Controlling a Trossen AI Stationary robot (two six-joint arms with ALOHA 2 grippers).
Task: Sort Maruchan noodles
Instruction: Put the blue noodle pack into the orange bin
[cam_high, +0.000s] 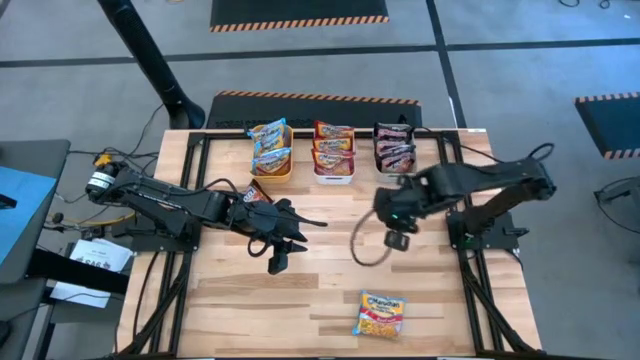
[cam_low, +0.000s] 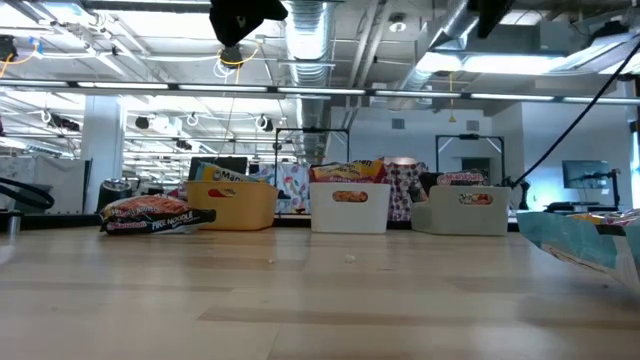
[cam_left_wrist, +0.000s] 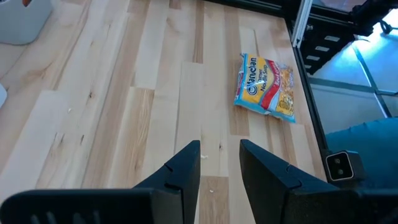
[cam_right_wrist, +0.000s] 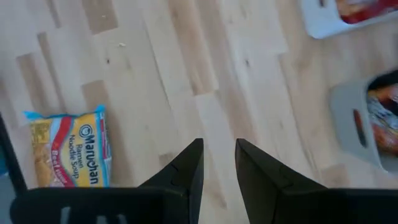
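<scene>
Left gripper (cam_high: 278, 262) hangs above the wooden table (cam_high: 330, 290) with nothing between its fingers (cam_left_wrist: 184, 167), which stand a little apart, a narrow strip of bare wood showing in the gap. Out ahead of it and off to one side, well clear, lies a lone yellow-and-blue Maruchan packet (cam_left_wrist: 265, 86) flat near the table's front edge. Just behind this gripper, back along its arm, a dark red-black packet (cam_high: 259, 193) lies on the wood, partly covered by the arm. Right gripper (cam_high: 399, 240) hovers over the middle of the table, fingers (cam_right_wrist: 187, 165) likewise slightly parted and empty; the same yellow-and-blue packet sits below and to one side of it, well apart. Close behind the right gripper stands the grey bin (cam_high: 394, 166) holding dark packets (cam_high: 395, 146). Beside that comes the white bin (cam_high: 333, 177) with red-orange packets (cam_high: 334, 145), then the orange bin (cam_high: 275, 172) with yellow-and-blue packets (cam_high: 270, 142), all three along the table's back edge.
</scene>
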